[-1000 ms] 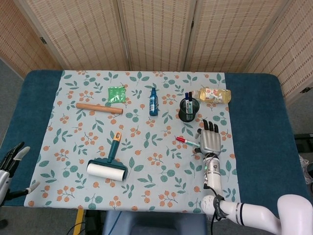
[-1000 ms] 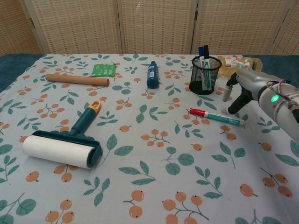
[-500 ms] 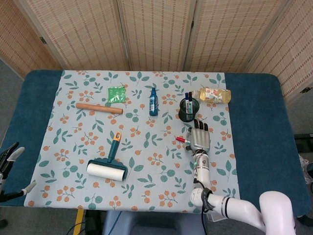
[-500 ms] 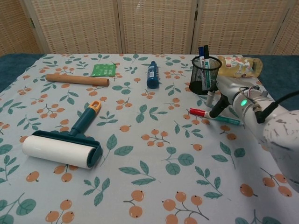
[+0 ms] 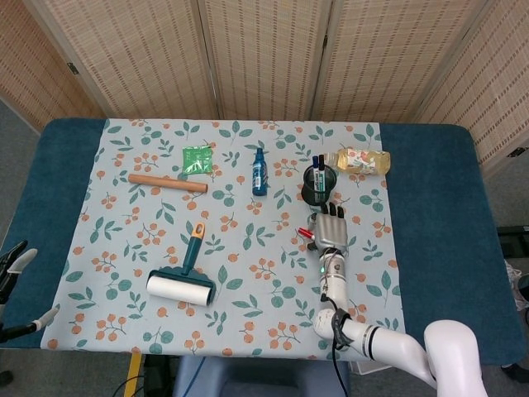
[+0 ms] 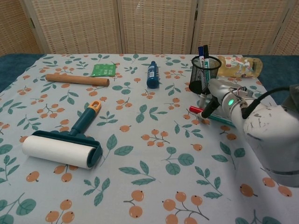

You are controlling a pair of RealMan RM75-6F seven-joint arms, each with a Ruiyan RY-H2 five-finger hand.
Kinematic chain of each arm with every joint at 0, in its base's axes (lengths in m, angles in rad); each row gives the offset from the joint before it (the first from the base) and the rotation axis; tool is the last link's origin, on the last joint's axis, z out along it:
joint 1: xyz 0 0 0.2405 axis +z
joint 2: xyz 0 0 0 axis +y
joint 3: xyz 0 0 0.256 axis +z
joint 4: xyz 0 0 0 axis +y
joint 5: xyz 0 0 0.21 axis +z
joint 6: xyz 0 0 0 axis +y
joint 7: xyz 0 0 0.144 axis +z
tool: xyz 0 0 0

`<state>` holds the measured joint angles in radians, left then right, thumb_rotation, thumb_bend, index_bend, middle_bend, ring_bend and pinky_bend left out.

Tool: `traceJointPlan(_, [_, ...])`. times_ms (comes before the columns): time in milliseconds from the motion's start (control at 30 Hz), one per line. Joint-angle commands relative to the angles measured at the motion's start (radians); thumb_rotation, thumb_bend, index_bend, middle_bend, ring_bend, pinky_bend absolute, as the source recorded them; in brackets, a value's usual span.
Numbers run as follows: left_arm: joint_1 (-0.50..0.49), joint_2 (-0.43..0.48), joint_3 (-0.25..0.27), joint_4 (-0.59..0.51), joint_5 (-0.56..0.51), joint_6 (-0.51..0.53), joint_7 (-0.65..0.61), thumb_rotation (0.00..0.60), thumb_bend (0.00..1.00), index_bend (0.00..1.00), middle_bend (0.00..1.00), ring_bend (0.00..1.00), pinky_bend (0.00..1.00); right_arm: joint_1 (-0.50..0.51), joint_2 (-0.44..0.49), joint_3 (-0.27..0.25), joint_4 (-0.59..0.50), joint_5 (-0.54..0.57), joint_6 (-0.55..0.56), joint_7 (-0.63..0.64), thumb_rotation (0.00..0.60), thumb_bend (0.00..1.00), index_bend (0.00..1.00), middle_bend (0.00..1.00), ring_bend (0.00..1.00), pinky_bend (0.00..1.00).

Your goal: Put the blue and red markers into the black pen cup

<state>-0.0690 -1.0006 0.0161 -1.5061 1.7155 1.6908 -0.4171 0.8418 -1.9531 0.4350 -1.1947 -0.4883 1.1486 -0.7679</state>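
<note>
The right hand point(image 5: 330, 231) is low over the red marker point(image 6: 211, 116), fingers pointing down around it; whether it already grips the marker I cannot tell. The marker lies on the counter point(image 5: 430, 190), just near of the black pen cup point(image 6: 205, 74), where the blue marker point(image 6: 201, 55) stands. The left hand point(image 5: 11, 263) waits at the left edge, fingers apart and empty.
</note>
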Motion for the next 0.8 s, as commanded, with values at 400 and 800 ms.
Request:
traceJointPlan(400, [0.010,0.003,-0.001,-0.005,-0.006,0.014,0.002,0.600,0.21,0.03,0.00,0.01,0.27,-0.002,-0.007,-0.028,0.019,0.001,-0.004,-0.030,0.600,0.31,0.56,0.07,0.00,0.00])
traceJointPlan(800, [0.012,-0.002,0.000,0.002,0.000,0.017,0.008,0.600,0.21,0.03,0.00,0.01,0.27,-0.033,0.058,-0.010,-0.160,-0.081,0.076,0.016,0.600,0.34,0.62,0.10,0.00,0.00])
